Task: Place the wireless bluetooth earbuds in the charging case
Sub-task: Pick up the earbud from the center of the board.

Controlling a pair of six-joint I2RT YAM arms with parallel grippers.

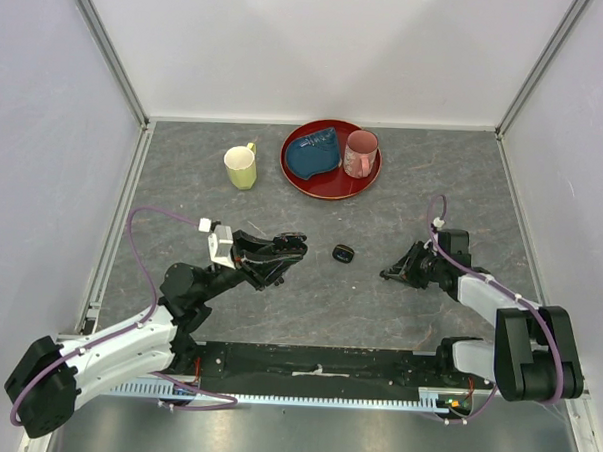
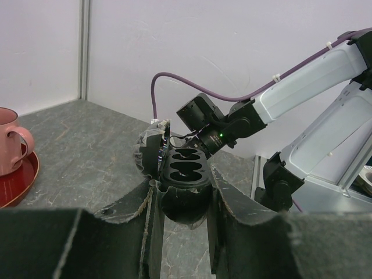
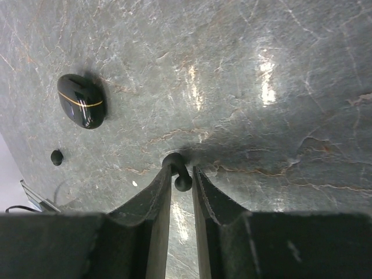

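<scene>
- Gripping the open case [image 2: 187, 174], the left gripper [image 2: 183, 195] has its fingers pressed against the case's two sides; it holds the case above the tabletop [image 1: 454, 183], left of the middle
- Lid [image 2: 150, 152] of this case stands hinged back on the left in the left wrist view; the base shows two dark oval wells, and whether anything sits in them I cannot tell
- Closed case [image 1: 343, 253], glossy black with a thin gold line across it, lies on the tabletop about at its middle; it is between the two grippers and apart from both
- Earbud [image 3: 174, 164] lies on the tabletop right of the middle; its round head is just past the tips of the right gripper [image 3: 181, 173], and its stem runs into the narrow gap between the fingers; they stand close on either side, but whether they pinch it I cannot tell
- Small black bit [image 3: 56, 157] lies on the tabletop near the closed case; too small to name
- Red plate [image 1: 328, 191] sits near the middle of the far edge; it carries a blue item [image 1: 313, 154] on its left half and a pink mug [image 1: 360, 154] upright on its right half, its inside not made out
- Yellow mug [image 1: 241, 167] stands upright on the tabletop just left of the plate, not touching it
</scene>
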